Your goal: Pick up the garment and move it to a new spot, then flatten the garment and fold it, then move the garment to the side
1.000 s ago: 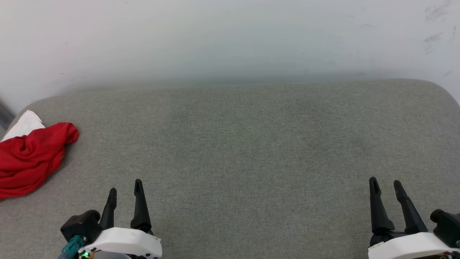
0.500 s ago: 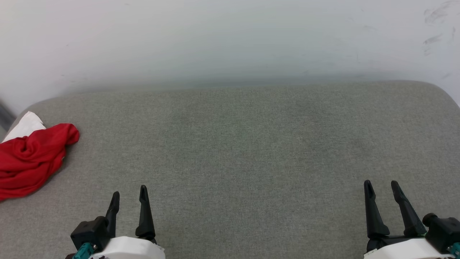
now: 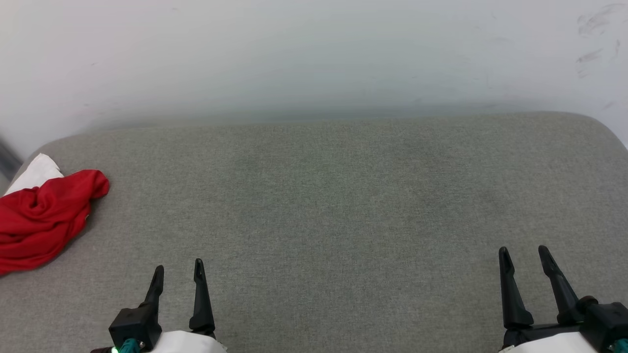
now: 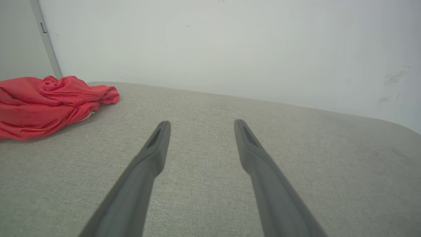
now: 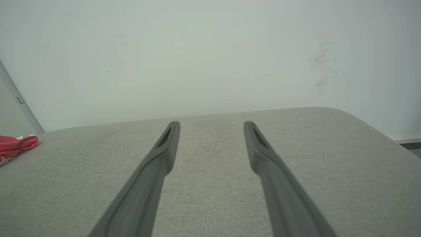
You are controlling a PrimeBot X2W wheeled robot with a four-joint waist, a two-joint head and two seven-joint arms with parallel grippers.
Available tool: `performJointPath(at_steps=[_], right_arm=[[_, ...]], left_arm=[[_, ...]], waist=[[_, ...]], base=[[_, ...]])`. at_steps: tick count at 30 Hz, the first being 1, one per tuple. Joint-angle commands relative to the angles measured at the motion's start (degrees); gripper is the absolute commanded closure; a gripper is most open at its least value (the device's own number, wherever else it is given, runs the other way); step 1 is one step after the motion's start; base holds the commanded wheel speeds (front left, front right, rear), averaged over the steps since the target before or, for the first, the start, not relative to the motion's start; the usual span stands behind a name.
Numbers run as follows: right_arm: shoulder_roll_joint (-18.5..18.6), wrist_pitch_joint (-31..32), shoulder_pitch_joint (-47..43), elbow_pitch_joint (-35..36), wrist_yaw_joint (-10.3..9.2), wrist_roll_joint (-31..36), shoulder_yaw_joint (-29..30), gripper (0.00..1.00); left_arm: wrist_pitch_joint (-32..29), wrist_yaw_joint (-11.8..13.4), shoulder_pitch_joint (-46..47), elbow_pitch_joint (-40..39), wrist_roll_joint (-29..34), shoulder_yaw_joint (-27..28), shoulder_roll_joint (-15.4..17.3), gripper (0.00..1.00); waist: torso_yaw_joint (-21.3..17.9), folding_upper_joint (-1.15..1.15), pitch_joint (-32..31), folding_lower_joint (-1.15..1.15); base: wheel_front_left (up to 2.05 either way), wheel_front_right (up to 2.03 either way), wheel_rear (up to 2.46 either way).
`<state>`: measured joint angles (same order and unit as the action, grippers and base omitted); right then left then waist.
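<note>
The garment [image 3: 41, 215] lies at the left edge of the surface [image 3: 333, 196] (wall [image 3: 314, 59] behind), left gripper [image 3: 178, 265] nearer, right gripper [image 3: 523, 249] far right.

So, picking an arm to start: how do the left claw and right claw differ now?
The left claw lies nearer the garment; the right claw is across the cushion. The left claw's tips sit lower in the head view than the right claw's. Both are open, empty.

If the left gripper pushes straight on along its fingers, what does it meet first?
Probably the bare grey fabric cushion, or the white wall beyond; depth is unclear. The crumpled red T-shirt lies left of that line.
</note>
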<state>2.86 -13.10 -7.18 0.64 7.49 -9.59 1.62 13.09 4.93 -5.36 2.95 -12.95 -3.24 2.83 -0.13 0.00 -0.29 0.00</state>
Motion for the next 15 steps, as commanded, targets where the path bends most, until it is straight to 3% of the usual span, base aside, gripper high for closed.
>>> performJointPath(at_steps=[1,15], right_arm=[[0.04,-0.55,-0.64,0.67,0.00,1.30,0.16,0.00],[0.02,-1.84,-1.49,1.21,-0.01,4.16,1.26,0.00]], left_arm=[[0.50,0.25,-0.15,-0.34,1.28,-0.16,0.07,0.00],[1.88,0.80,-0.99,-0.18,5.33,-0.78,0.08,0.00]], waist=[[-0.04,0.00,0.02,0.00],[-0.23,0.00,0.02,0.00]], base=[[0.00,0.00,0.00],[0.00,0.00,0.00]])
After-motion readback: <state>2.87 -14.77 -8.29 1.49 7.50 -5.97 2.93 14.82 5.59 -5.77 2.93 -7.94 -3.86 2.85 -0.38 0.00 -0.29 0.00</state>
